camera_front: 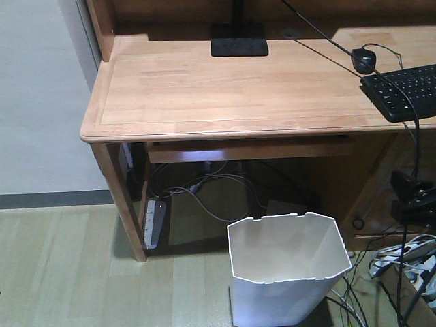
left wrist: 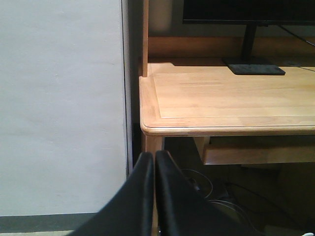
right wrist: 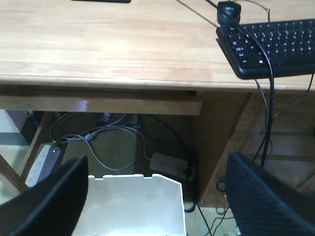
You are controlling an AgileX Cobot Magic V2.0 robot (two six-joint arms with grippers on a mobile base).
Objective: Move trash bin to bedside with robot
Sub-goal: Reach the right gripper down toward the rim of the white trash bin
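Trash bin: the white trash bin (camera_front: pixel 286 269) stands upright on the wood-look floor (camera_front: pixel 61 272), in front of the table (camera_front: pixel 225 88) and below its front edge, its notched angular rim facing up.
Right end effector: the right end effector (right wrist: pixel 158 164) is spread wide and holds nothing. Its two dark fingers (right wrist: pixel 47 201) frame the bin's far rim from above in the right wrist view, with no contact visible.
Left end effector: the left end effector (left wrist: pixel 153 194) has its fingers pressed together with nothing between them. It points at the table's left front corner, beside a pale wall (left wrist: pixel 59 108).
Table top: a black keyboard (camera_front: pixel 405 88) lies at the right, a black mouse (camera_front: pixel 363 60) just behind it, and a monitor base (camera_front: pixel 238 39) at the back.
Under the table: a power strip (camera_front: pixel 154 221) leans by the left leg (loose grey cables (camera_front: pixel 218 191) trail behind it).
Beside the bin: more tangled cables (camera_front: pixel 402 262) lie near its right side.
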